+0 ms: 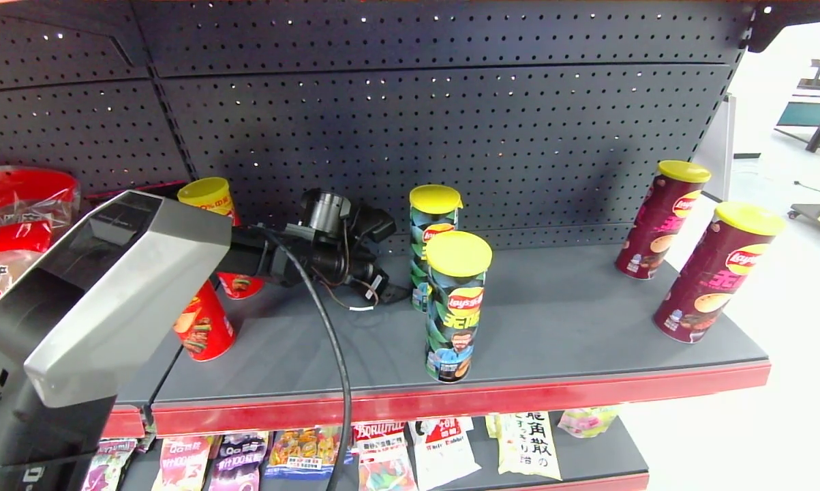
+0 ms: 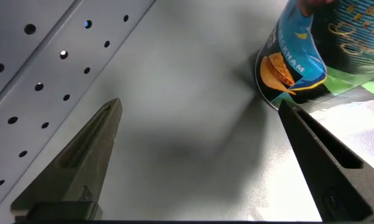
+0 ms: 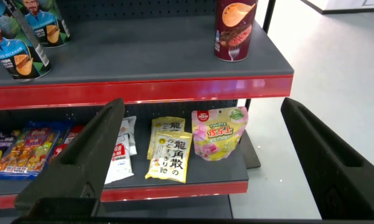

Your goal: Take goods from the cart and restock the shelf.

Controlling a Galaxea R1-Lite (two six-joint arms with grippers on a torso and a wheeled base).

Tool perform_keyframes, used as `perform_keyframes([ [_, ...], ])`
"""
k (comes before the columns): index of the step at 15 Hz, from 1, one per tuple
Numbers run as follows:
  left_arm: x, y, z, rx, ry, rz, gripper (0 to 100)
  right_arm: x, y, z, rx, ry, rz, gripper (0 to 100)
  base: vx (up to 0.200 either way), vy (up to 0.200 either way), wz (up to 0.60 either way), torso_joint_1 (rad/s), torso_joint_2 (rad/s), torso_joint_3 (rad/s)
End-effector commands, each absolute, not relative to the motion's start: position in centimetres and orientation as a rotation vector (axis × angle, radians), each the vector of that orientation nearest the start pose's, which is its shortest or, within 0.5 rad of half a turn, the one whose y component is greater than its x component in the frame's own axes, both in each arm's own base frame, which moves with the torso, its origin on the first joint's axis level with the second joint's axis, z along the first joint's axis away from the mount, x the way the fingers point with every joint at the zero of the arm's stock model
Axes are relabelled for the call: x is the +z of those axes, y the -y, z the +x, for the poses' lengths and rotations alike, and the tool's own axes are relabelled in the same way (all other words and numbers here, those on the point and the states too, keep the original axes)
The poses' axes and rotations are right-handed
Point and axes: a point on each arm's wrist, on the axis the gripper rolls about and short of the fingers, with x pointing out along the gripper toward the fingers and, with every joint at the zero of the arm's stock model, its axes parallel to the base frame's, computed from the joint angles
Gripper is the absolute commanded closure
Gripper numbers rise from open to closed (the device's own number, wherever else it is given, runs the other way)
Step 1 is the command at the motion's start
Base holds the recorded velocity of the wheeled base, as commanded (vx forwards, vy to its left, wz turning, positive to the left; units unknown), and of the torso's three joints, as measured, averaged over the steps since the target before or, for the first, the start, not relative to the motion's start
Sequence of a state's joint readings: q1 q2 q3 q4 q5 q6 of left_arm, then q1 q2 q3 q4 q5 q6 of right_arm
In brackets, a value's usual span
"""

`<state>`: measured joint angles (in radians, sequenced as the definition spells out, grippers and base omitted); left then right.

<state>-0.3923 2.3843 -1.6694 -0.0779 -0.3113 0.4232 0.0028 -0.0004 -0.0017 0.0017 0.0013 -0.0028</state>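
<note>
Two blue-green chip cans with yellow lids stand mid-shelf, one at the front (image 1: 454,314) and one behind it (image 1: 434,225). My left gripper (image 1: 392,292) sits low over the shelf board (image 1: 573,320), just left of the rear can's base. In the left wrist view that gripper (image 2: 199,104) is open with nothing between its fingers, and the rear can (image 2: 311,56) stands beside one fingertip. My right gripper (image 3: 203,102) is open and empty in front of the shelf, facing its red front edge (image 3: 174,87).
Two red cans (image 1: 205,327) stand at the left and two maroon cans (image 1: 713,273) at the right. The pegboard back wall (image 1: 450,123) lies close behind my left arm. Snack packets (image 1: 382,457) fill the lower shelf; red bags (image 1: 14,204) sit far left.
</note>
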Motion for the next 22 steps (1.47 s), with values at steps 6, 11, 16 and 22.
perform_keyframes([
  [6, 8.7, 19.2, 44.6, -0.806, -0.488, 0.418, 0, 7.6, 0.0, -2.3, 0.005, 0.000, -0.003, 0, 0.000, 0.000, 0.00, 0.000, 0.00, 0.000],
  [11, 11.2, 18.0, 41.9, -0.807, -0.515, 0.417, 0, 7.6, 0.0, -2.3, 0.005, 0.000, -0.003, 0, 0.000, 0.000, 0.00, 0.000, 0.00, 0.000],
  [16, 14.1, 15.3, 36.6, -0.800, -0.560, 0.405, 0, 7.6, 0.0, -2.3, 0.005, 0.000, -0.003, 0, 0.000, 0.000, 0.00, 0.000, 0.00, 0.000],
  [22, 20.3, 10.1, 24.8, -0.754, -0.580, 0.312, 0, 7.6, 0.0, -2.3, 0.005, 0.000, -0.003, 0, 0.000, 0.000, 0.00, 0.000, 0.00, 0.000],
])
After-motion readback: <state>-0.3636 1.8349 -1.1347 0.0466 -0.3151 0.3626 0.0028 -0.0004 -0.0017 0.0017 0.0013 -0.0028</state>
